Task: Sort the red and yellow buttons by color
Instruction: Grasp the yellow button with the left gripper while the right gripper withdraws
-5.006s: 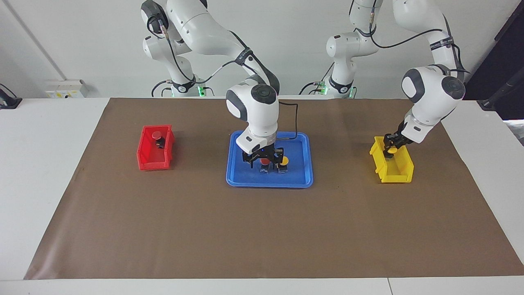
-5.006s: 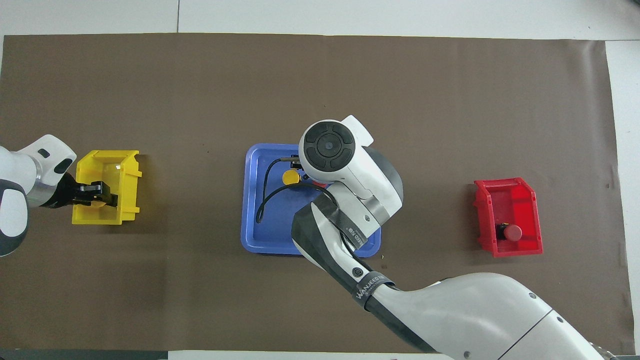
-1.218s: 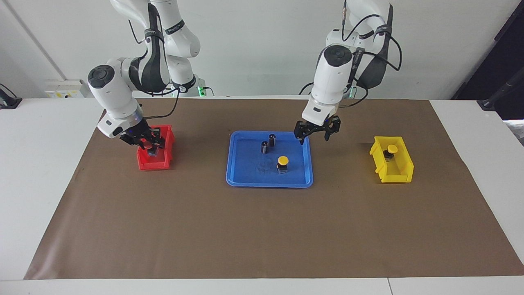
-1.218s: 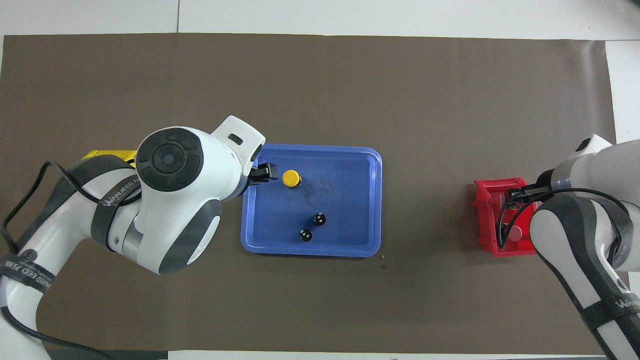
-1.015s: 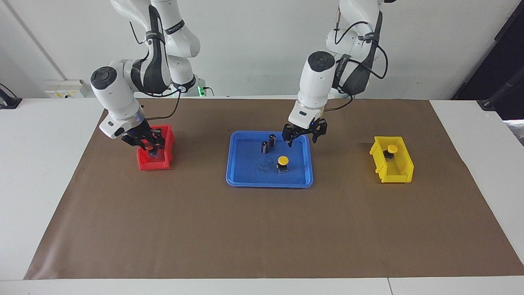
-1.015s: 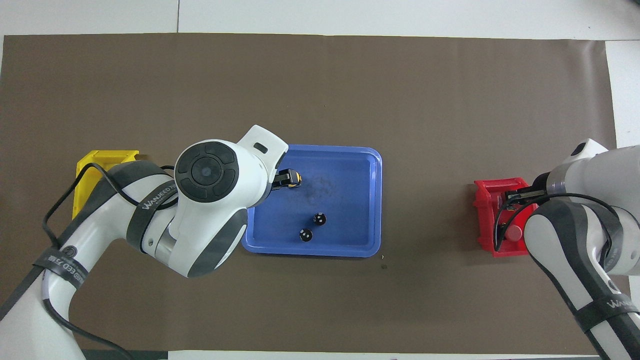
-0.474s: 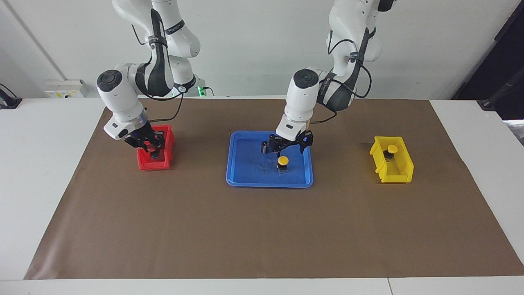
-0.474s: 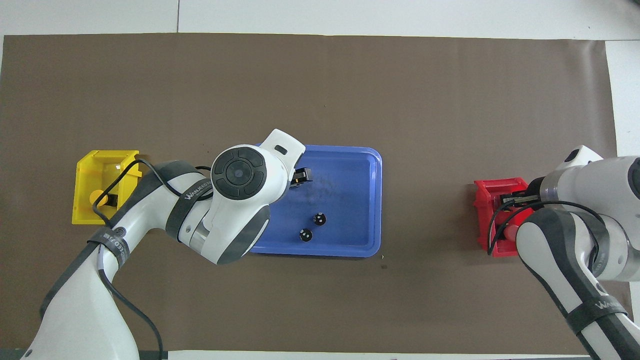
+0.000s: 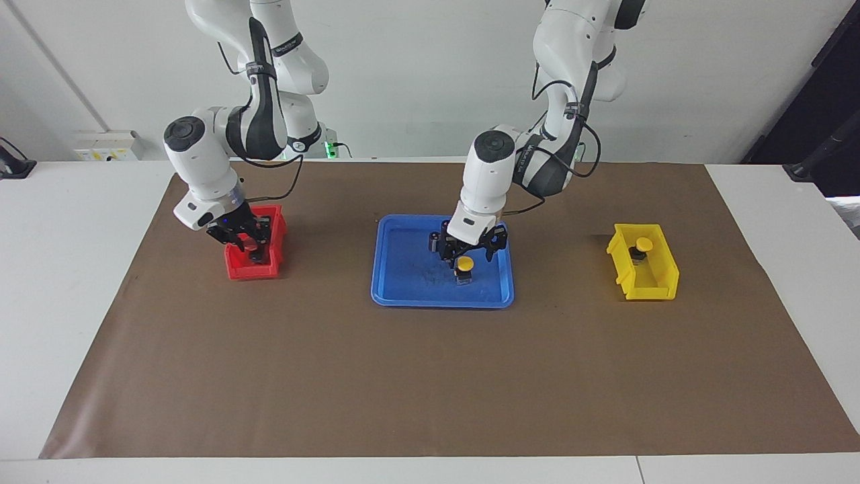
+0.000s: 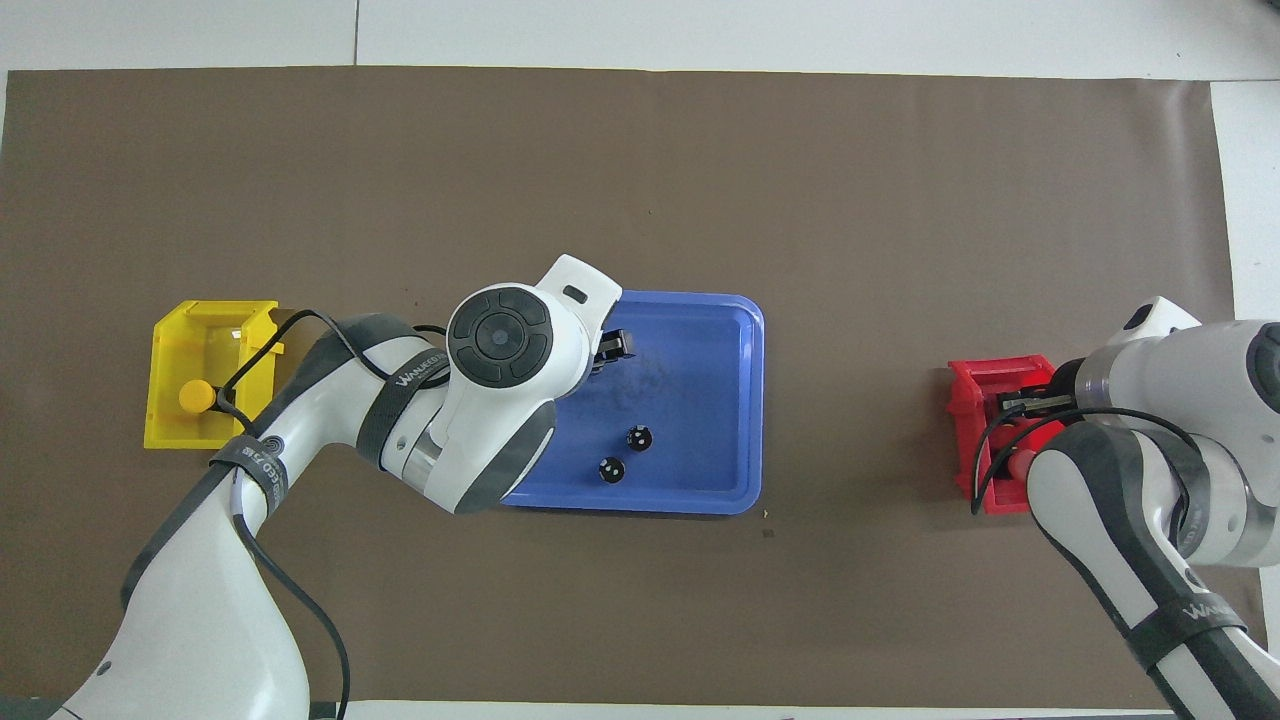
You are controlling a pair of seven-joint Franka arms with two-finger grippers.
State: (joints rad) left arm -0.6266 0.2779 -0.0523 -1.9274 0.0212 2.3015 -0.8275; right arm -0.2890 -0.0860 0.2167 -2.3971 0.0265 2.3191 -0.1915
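Observation:
One yellow button [image 9: 463, 263] stands in the blue tray [image 9: 410, 286]. My left gripper [image 9: 468, 254] is open just above it, with a finger on either side of the cap; in the overhead view my left wrist hides this button. The other yellow button [image 9: 643, 244] lies in the yellow bin [image 9: 650, 289] and also shows in the overhead view [image 10: 192, 397]. My right gripper [image 9: 247, 240] is low in the red bin [image 9: 252, 270], letting go of a red button [image 9: 253, 249]. The other red button is mostly hidden; a bit of red cap [image 10: 1019, 463] shows from above.
Two dark cylinders with black tops [image 10: 638, 437] [image 10: 610, 469] stand in the blue tray [image 10: 700, 400], nearer to the robots than the yellow button. A brown mat [image 9: 430, 376] covers the table. The red bin [image 10: 972, 385] and the yellow bin [image 10: 200, 325] sit at opposite ends.
My left gripper moved from the yellow bin to the tray and is now over the yellow button. My right gripper carried a red button from the tray into the red bin.

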